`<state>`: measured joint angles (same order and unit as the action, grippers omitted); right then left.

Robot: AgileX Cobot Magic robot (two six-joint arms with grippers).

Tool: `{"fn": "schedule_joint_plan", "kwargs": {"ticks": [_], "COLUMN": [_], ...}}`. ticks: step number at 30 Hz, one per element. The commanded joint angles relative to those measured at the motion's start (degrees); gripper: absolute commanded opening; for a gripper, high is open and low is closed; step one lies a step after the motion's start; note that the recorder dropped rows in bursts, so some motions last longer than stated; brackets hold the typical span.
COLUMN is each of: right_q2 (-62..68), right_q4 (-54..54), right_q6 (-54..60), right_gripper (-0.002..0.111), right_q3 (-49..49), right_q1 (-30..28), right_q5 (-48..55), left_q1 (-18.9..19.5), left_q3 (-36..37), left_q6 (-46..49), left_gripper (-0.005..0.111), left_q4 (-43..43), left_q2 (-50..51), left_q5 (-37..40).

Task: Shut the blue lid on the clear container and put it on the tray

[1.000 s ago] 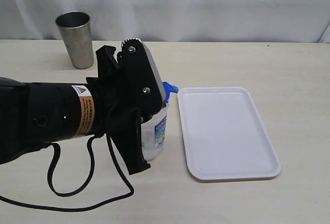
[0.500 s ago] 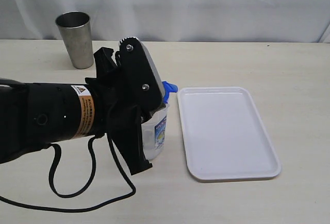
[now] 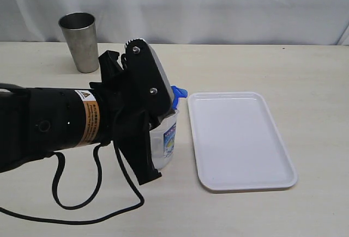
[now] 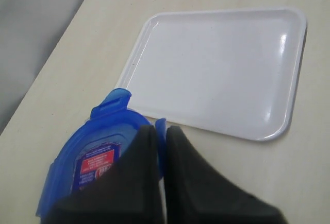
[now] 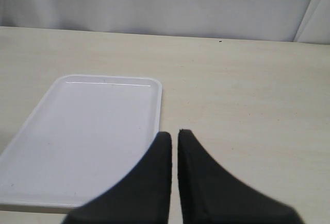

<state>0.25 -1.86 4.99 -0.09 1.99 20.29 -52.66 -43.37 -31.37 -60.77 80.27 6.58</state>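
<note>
The clear container (image 3: 168,140) stands upright on the table just left of the white tray (image 3: 240,139), mostly hidden behind my left arm (image 3: 65,122). The blue lid (image 4: 87,141) lies on top of it, with one flap (image 3: 179,92) sticking out toward the tray. My left gripper (image 4: 160,130) is right over the lid and shut, with a thin blue flap of the lid pinched between its fingertips. My right gripper (image 5: 174,134) is shut on nothing, hovering above the table beside the tray (image 5: 87,131); it is outside the exterior view.
A steel cup (image 3: 80,41) stands at the back left. A black cable (image 3: 82,204) loops on the table under the left arm. The tray (image 4: 221,64) has nothing on it. A white curtain backs the table.
The left wrist has tipped very slightly to the left over the container. The lid, container and tray stay where they were.
</note>
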Motion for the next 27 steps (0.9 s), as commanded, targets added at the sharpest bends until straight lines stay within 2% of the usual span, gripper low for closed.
{"fn": "schedule_joint_plan", "kwargs": {"ticks": [1, 27], "right_q2": [-0.3, -0.3], "right_q4": [-0.2, -0.2], "right_q6": [0.2, 0.2], "right_gripper": [0.005, 0.005], "right_q3": [0.1, 0.1], "right_q1": [0.1, 0.1], "right_q5": [-0.7, -0.7], "left_q1": [0.0, 0.0], "left_q3": [0.0, 0.0], "left_q6": [-0.6, -0.6], "left_gripper": [0.000, 0.000], "left_q4": [1.5, 5.1], "left_q2": [-0.2, -0.2], "left_q5": [-0.2, -1.8]}}
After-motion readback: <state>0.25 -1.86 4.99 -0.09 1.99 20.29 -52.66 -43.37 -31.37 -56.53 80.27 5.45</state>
